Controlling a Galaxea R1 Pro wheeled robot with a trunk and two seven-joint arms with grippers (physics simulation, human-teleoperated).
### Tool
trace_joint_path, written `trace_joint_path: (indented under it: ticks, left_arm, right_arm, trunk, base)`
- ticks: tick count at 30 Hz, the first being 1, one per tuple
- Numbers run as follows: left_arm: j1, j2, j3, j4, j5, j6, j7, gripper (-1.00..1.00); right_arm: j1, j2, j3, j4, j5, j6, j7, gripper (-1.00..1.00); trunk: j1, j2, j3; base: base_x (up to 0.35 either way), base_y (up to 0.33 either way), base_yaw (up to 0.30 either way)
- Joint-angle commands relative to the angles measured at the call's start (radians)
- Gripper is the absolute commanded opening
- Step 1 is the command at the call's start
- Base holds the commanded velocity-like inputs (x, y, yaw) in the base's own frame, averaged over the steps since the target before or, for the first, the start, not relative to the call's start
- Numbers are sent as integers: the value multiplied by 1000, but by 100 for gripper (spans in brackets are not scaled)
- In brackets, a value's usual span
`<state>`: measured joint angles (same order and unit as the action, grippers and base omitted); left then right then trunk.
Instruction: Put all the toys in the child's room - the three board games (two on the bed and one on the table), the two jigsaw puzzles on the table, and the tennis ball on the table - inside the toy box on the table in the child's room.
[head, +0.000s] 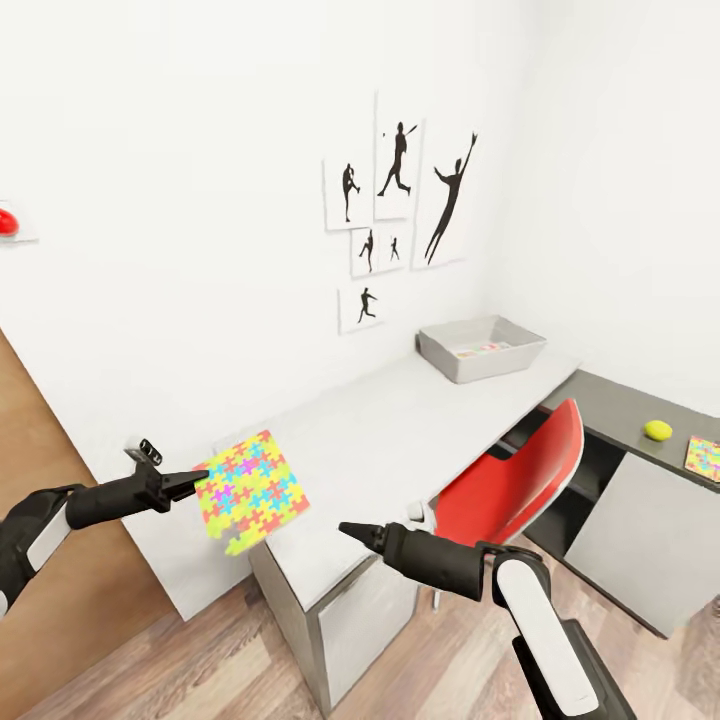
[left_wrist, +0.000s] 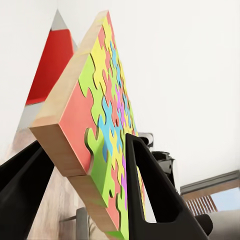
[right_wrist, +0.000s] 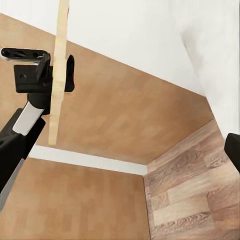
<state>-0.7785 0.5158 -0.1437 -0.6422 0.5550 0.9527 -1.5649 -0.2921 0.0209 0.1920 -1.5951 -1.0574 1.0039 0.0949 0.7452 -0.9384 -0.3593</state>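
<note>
My left gripper (head: 197, 483) is shut on the edge of a colourful jigsaw puzzle (head: 251, 490), holding it tilted in the air just off the near corner of the white desk (head: 390, 440). Up close, its black fingers (left_wrist: 150, 190) clamp the puzzle's wooden board (left_wrist: 107, 125). My right gripper (head: 350, 530) hovers open and holds nothing, right of the puzzle; one finger (right_wrist: 233, 150) shows at the frame edge, and the puzzle (right_wrist: 59, 75) appears edge-on. The grey toy box (head: 500, 365) sits at the desk's far end with something flat inside. A tennis ball (head: 657, 430) and a second puzzle (head: 705, 457) lie on the dark side table.
A red chair (head: 520, 480) stands tucked against the desk, close to my right arm. Silhouette posters (head: 400, 210) hang on the white wall. A brown panel (head: 40, 520) stands at the left, above wood flooring (head: 220, 660).
</note>
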Motion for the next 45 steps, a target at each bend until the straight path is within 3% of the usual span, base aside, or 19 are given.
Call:
trace_joint_path:
  ticks: [1,14,45]
  left_arm:
    - [-1,1,-5,0,2,11,-6,-100]
    - [-1,2,-5,1,0,11,-6,-100]
    - [-1,3,-5,3,-1,11,-6,-100]
  right_arm:
    - [-1,1,-2,0,11,4,10,100]
    - [4,1,-31,1,10,4,10,100]
    - [8,1,-40,1,10,4,10,100]
  trunk:
    - [-4,6,3]
    - [-54,97,58]
    - [-173,314,186]
  base:
    - [-16,4,-223]
    - [-3,1,-230]
    - [-44,0,-238]
